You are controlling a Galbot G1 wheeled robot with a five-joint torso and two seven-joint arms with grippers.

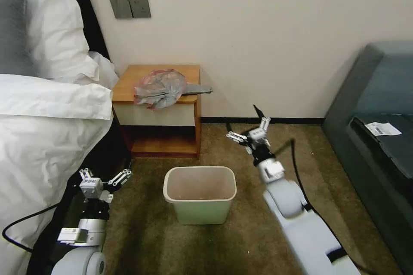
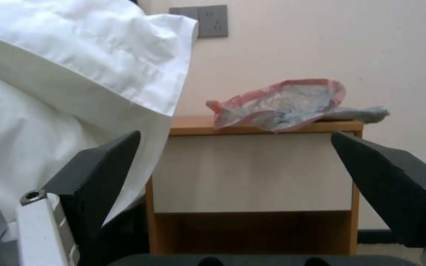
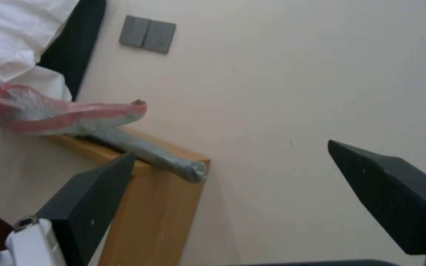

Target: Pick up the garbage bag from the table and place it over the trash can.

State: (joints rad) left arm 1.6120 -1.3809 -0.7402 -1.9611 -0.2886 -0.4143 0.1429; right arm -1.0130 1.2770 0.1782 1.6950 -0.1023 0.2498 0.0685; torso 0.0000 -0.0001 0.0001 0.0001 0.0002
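Bag overhanging table edge; both hands wide, bin between.

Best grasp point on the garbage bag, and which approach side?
Probably the twisted grey tail of the garbage bag: it is bunched into a narrow roll and sticks out past the table's right edge, so fingers can close around it with nothing underneath. Come from the right with the right gripper, which is open and nearest. The left gripper is open, low by the bed.

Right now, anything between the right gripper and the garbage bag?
No object. In the head view, the open right gripper hangs beside the table; only air separates it from the garbage bag, whose twisted end overhangs that edge.
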